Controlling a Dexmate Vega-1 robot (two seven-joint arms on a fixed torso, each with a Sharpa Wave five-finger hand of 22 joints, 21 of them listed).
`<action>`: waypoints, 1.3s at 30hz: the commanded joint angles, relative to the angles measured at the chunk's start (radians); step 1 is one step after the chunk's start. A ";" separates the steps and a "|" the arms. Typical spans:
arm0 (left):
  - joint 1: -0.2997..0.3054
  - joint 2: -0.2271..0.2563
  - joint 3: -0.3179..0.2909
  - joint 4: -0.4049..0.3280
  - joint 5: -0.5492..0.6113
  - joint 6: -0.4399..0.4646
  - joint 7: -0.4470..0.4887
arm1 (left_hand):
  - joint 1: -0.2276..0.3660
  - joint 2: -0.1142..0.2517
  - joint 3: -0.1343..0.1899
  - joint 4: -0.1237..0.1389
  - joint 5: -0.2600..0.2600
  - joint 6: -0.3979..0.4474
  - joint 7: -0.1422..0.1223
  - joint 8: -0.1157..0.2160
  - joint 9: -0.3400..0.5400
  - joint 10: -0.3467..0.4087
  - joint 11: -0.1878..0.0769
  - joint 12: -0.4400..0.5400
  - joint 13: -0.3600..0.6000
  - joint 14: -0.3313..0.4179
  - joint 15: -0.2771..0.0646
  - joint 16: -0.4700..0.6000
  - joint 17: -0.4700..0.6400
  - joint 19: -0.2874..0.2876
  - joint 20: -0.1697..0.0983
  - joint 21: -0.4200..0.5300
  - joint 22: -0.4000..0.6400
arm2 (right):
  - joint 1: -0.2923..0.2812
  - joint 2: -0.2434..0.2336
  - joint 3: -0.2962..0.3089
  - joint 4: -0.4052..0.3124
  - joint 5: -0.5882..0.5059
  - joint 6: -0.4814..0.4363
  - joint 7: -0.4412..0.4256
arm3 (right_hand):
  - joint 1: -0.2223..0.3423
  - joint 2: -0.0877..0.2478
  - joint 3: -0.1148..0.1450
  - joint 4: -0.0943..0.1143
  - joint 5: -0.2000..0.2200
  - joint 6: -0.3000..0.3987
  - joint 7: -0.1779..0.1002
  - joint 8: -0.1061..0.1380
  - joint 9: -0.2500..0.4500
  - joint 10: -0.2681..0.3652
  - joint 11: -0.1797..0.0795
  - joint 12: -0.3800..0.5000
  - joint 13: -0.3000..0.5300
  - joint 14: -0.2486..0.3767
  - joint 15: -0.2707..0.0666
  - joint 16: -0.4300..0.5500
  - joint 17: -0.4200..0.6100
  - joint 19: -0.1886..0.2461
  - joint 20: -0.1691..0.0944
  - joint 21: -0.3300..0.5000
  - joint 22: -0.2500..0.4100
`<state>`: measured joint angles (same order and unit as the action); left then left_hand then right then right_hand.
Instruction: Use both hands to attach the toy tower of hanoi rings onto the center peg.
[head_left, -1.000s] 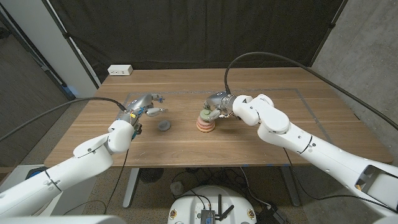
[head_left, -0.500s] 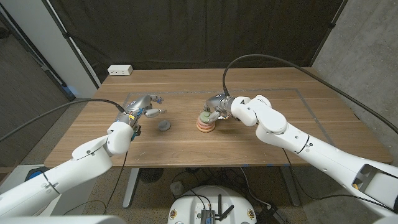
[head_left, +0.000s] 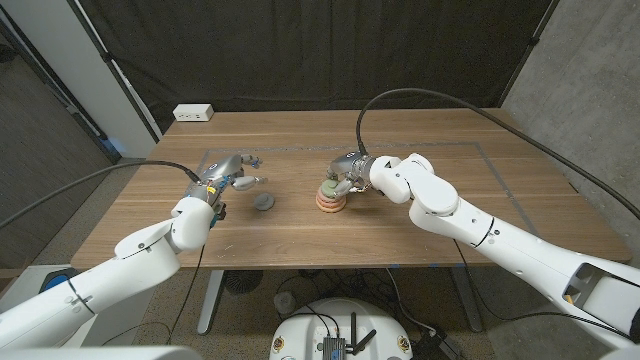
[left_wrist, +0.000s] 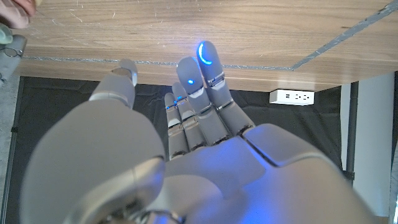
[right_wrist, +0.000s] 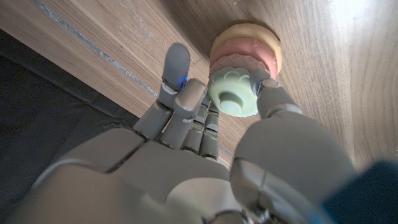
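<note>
Right wrist view, right hand (right_wrist: 205, 143) pinching green ring (right_wrist: 233, 93) atop ring stack (right_wrist: 249, 53), left hand (head_left: 232, 171) spread, grey ring (head_left: 264, 202) nearby.

Wooden worktop (head_left: 400, 225) marked with tape lines; white power strip (head_left: 193, 113) at far left corner; black curtain (head_left: 300, 50) behind.
</note>
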<state>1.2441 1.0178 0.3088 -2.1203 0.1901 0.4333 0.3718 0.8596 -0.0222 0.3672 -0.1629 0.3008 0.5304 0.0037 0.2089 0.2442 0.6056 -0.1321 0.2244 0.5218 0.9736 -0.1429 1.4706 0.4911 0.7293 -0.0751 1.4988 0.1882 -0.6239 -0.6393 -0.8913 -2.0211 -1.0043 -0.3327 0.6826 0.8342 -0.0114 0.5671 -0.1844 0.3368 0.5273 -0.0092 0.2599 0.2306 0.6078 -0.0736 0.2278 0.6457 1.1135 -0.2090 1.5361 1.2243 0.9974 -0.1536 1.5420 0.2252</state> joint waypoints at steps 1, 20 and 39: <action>0.005 -0.001 -0.002 0.009 -0.004 -0.011 0.002 | 0.003 0.005 0.006 -0.001 0.006 0.009 0.000 -0.001 0.002 0.013 -0.001 -0.002 0.000 0.004 -0.075 0.007 0.003 0.008 -0.131 0.007 0.002 | 0.010 0.010 -0.016 0.004 -0.032 0.016 0.007 | 0.036 0.043 0.025 0.018 0.007 0.057 -0.051 0.006 0.003 0.073 -0.068 0.006 0.004 0.005 -0.008 0.004 0.005 0.001 -0.065 -0.002 0.003; -0.005 -0.008 0.007 0.026 -0.010 -0.021 -0.001 | 0.002 0.006 0.010 -0.002 0.005 0.012 0.000 -0.001 0.003 0.014 0.000 -0.002 0.002 0.004 -0.075 0.010 0.003 0.009 -0.131 0.008 0.002 | 0.026 0.030 -0.027 0.043 -0.057 0.035 0.031 | 0.036 0.044 0.026 0.017 0.009 0.054 -0.052 0.002 0.004 0.072 -0.068 0.001 0.006 0.003 -0.008 0.003 0.005 -0.002 -0.064 -0.003 0.002; -0.010 -0.005 0.012 0.022 -0.005 -0.019 -0.002 | 0.001 0.008 0.013 -0.001 0.005 0.009 0.004 -0.002 0.004 0.012 0.001 -0.003 0.004 0.002 -0.075 0.011 0.005 0.007 -0.131 0.008 0.003 | 0.028 0.021 -0.022 0.033 -0.074 0.029 0.068 | -0.022 -0.009 0.001 0.024 0.004 -0.009 -0.041 -0.018 0.022 -0.032 -0.028 -0.042 -0.002 -0.030 -0.007 -0.011 0.005 -0.021 -0.063 -0.010 -0.004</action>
<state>1.2351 1.0103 0.3194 -2.0954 0.1822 0.4132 0.3718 0.8597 -0.0222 0.3755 -0.1656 0.3008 0.5306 0.0033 0.2089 0.2440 0.6093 -0.1284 0.2245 0.5215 0.9736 -0.1429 1.4736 0.4939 0.7293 -0.0751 1.4988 0.1882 -0.5995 -0.6166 -0.9152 -1.9866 -1.0675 -0.3010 0.7299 0.8336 -0.0114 0.5587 -0.1760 0.3398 0.5056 -0.0308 0.2436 0.2471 0.5822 -0.0993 0.1919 0.6458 1.0908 -0.1977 1.5292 1.2243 0.9827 -0.1534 1.5376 0.2182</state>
